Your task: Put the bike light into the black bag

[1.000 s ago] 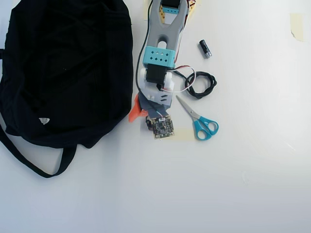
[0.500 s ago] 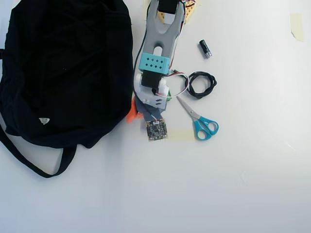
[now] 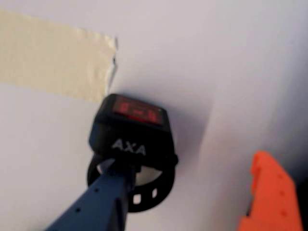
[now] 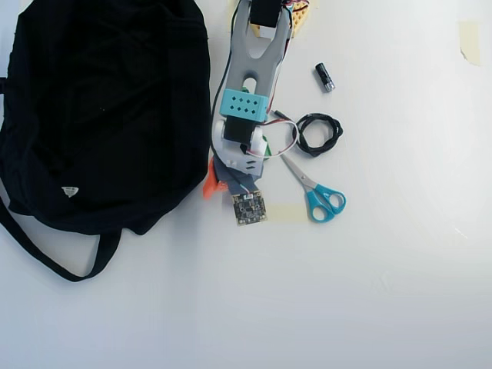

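Wrist view shows the bike light (image 3: pixel 131 132) lying on the white worktop (image 3: pixel 231 57), just below the torn end of a strip of masking tape (image 3: pixel 53 57). Its red lens block faces up and the round rubber strap loop points toward the camera. The blue finger (image 3: pixel 103 199) of the end effector (image 3: pixel 192 192) reaches into that loop, while the orange finger (image 3: pixel 272 195) stands well apart to the right, so the jaws are spread wide and grasp nothing yet. That spacing looks meant to bracket the bike light before closing on it.

In the overhead view the arm (image 4: pixel 250 84) hides the bike light. The black bag (image 4: pixel 100 108) lies just left of the arm, its strap trailing below. Also beside the arm, on its right, are scissors (image 4: pixel 315 192), a coiled cable (image 4: pixel 319 132) and a small battery (image 4: pixel 324 77), none of them in the way of a short carry leftward to the black bag.
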### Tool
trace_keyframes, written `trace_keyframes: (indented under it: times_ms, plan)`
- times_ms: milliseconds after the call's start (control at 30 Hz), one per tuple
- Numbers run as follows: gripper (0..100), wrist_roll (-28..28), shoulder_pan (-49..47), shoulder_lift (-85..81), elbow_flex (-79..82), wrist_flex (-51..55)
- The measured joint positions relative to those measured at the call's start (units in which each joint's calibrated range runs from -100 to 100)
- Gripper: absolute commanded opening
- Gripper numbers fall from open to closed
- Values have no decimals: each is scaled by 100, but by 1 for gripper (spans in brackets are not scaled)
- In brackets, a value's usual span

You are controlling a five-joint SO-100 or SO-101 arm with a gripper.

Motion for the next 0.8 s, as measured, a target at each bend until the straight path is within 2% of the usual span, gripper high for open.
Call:
trace_keyframes:
  times_ms: [300,333,800]
  plan:
    - [7,0,0,0,0,0]
    - [2,-10,0,0,0,0]
    - [2,-103,0,0,0,0]
